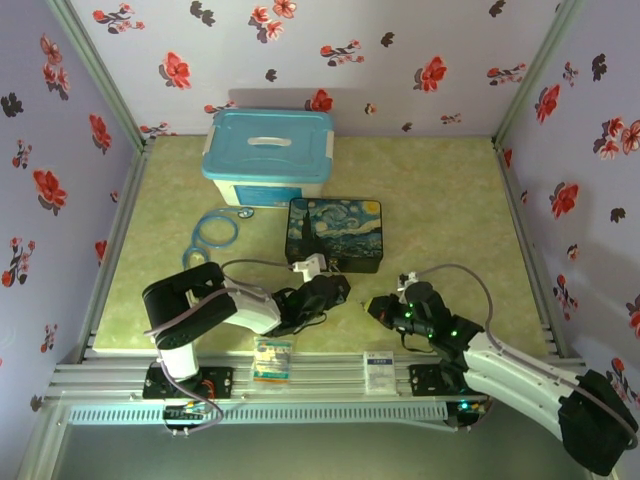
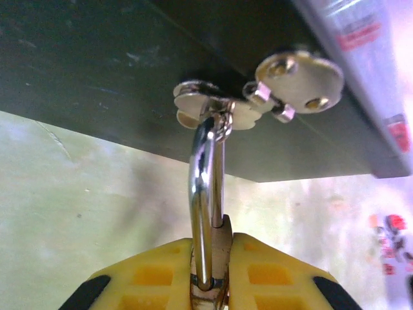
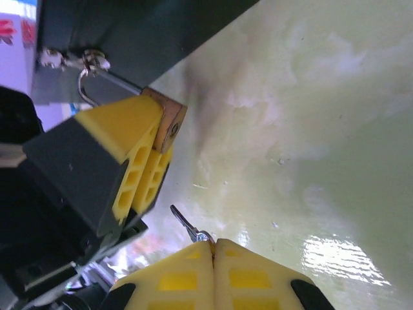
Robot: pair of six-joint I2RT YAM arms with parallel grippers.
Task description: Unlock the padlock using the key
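At lower centre, right gripper [image 3: 213,248] pinches key [image 3: 186,223]; left gripper [image 2: 211,265] clamps padlock [image 2: 201,194]. Thinly held key may twist, missing keyhole [image 3: 173,130].

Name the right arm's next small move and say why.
Probably ease the right pincer forward so the thin dark grey metal key it pinches meets the keyhole of the small brass padlock. The left pincer clamps that padlock with its keyhole end facing the key, and a gap separates them.

No lettering here is sharp enough to read.
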